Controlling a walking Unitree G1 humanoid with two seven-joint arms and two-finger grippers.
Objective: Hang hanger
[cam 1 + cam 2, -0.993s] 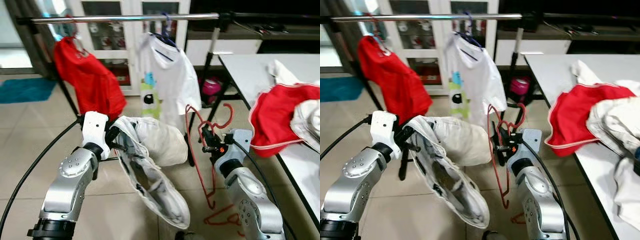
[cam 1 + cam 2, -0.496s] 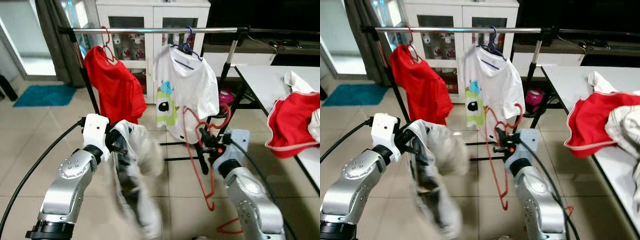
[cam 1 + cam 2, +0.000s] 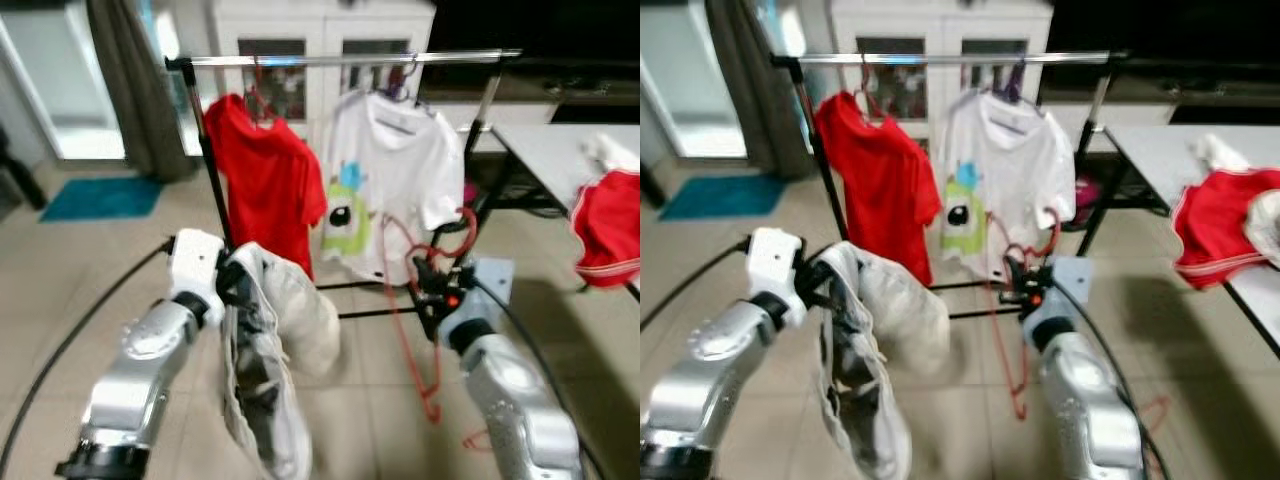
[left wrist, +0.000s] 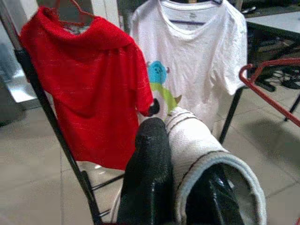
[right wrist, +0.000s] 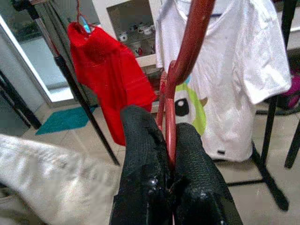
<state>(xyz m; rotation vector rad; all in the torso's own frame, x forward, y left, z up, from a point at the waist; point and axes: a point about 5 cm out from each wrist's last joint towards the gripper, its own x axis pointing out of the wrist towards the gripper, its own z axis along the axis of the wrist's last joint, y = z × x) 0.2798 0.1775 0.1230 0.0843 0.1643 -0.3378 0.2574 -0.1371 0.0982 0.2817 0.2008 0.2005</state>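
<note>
A: Grip status?

B: We see the right gripper pinched tight on the red hanger. Both black fingers are pressed against the wire with no gap showing. The hanger stands roughly upright in front of the right arm; its hook end curls up beside the hem of the white T-shirt, and its lower end hangs down toward the floor.

A: On the rail yet?

B: No. We see the hanger well below the clothes rail, not touching it. The rail carries the white T-shirt and a red T-shirt, each on its own hanger.

A: Left side?

B: The left gripper is clamped on a whitish garment. In the left wrist view the ribbed edge of the fabric sits between the two fingers. The rest of the cloth droops from the gripper nearly to the tiled floor, just left of the hanger and apart from it.

A: Anything else nearby?

B: On the right, the table holds a red garment. Head views are slightly blurred.
</note>
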